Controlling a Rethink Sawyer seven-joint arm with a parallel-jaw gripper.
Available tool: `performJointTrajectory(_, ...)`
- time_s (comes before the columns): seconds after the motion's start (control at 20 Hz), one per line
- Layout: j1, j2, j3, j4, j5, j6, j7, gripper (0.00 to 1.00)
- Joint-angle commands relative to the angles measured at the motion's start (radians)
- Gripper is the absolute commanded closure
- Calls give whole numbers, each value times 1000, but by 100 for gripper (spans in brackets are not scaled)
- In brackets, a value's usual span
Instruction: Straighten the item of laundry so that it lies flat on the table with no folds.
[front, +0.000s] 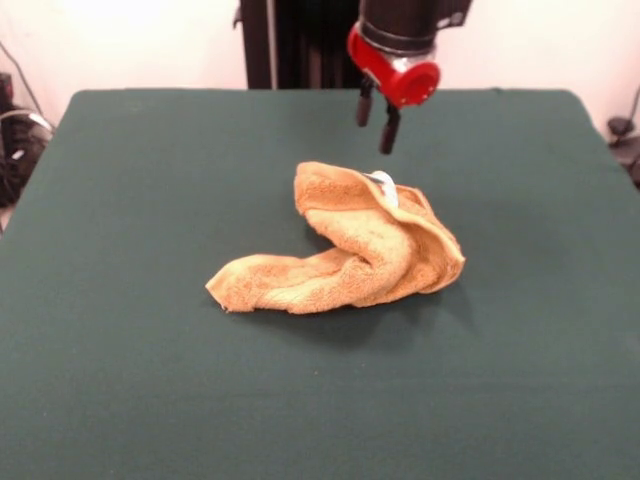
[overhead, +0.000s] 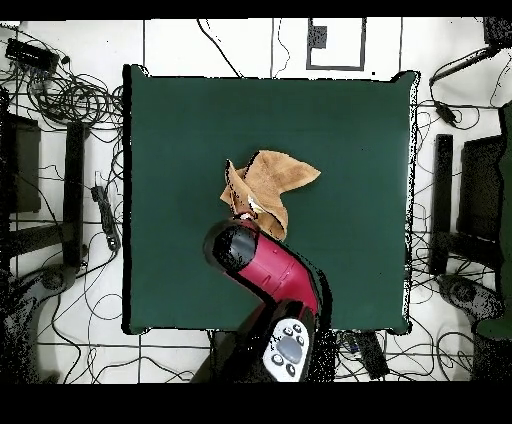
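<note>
The orange-tan towel (front: 345, 250) lies crumpled near the middle of the green bench (front: 150, 380); one end is heaped in thick folds (white label (front: 384, 186) on top). The other end trails out flatter.

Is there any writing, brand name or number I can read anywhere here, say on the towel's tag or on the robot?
No text can be read.
The white label on the towel: too small and blurred to show any print.
The red arm and its tool: no readable marking.
The green table: bears no writing.
</note>
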Motion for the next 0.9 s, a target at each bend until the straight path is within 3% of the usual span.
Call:
performJointTrajectory(0.05,-61,54,182,-135,-260,-9,-235,0)
performJointTrajectory(0.25,-160,18,370,-218,-538,-15,-480,0)
performJointTrajectory(0.4,-182,-12,432,-262,-681,48,-504,0)
performJointTrajectory(0.6,-210,-29,507,-307,-809,122,-501,0)
performJointTrajectory(0.9,-266,-39,632,-335,-900,226,-564,0)
